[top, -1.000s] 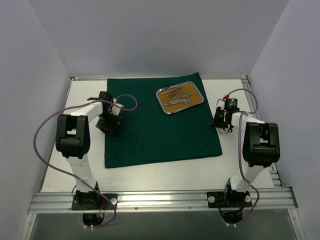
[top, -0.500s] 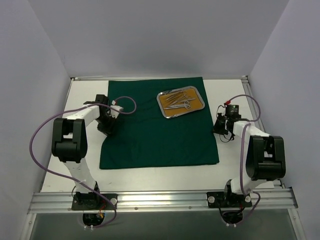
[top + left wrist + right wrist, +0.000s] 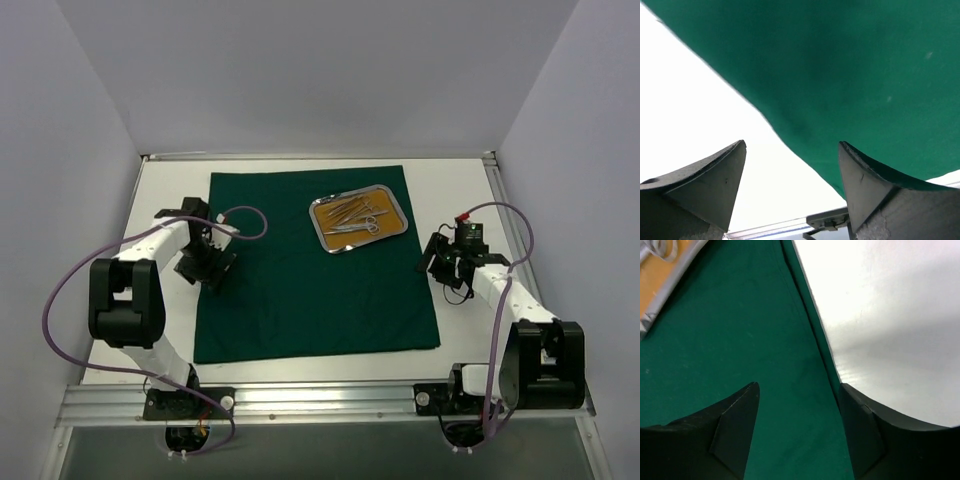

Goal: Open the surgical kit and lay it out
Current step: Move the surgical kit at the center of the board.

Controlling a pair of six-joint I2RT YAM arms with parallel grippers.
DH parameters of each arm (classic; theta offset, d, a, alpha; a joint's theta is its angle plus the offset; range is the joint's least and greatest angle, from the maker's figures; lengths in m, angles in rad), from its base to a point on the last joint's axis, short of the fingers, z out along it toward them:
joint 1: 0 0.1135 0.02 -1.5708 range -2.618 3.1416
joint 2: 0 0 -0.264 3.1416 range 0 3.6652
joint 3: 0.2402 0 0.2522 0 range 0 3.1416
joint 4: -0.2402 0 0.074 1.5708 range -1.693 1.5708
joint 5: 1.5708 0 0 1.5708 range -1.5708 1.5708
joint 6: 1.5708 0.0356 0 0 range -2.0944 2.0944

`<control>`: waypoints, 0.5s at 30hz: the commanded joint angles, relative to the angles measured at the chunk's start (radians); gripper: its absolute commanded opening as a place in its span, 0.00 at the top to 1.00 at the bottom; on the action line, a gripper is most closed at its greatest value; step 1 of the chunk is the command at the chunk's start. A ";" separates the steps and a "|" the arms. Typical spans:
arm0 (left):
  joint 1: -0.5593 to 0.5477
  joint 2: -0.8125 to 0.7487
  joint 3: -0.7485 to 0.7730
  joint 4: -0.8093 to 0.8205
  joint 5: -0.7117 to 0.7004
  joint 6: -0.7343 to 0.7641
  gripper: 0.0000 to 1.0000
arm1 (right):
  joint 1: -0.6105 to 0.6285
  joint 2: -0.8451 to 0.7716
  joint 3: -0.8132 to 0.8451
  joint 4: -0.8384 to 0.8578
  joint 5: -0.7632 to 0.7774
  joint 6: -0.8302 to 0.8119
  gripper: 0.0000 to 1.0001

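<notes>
Dark green cloth drape [image 3: 310, 280] spread flat on white counter [image 3: 460, 190], rounded steel tray [image 3: 316, 222] of slim silver instruments [image 3: 352, 212] far-right on it; left pincer [image 3: 205, 267] and right pincer [image 3: 445, 263] gape empty at side hems, so tug gently, evenly, lest tray slide.

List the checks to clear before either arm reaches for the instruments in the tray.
1. The drape is spread open on the table: ok.
2. The tray is uncovered, on the drape's far right part: ok.
3. The instruments are all inside the tray: ok.
4. Instruments lie apart enough for single picks: cannot tell, they look bunched.
5. The left gripper is open and empty, over the drape's left edge: ok.
6. The right gripper is open and empty, over the drape's right edge: ok.
</notes>
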 commanded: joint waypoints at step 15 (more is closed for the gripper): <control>-0.285 0.379 0.809 0.103 0.206 -0.473 0.34 | 0.027 0.642 0.786 0.027 -0.220 -0.307 0.62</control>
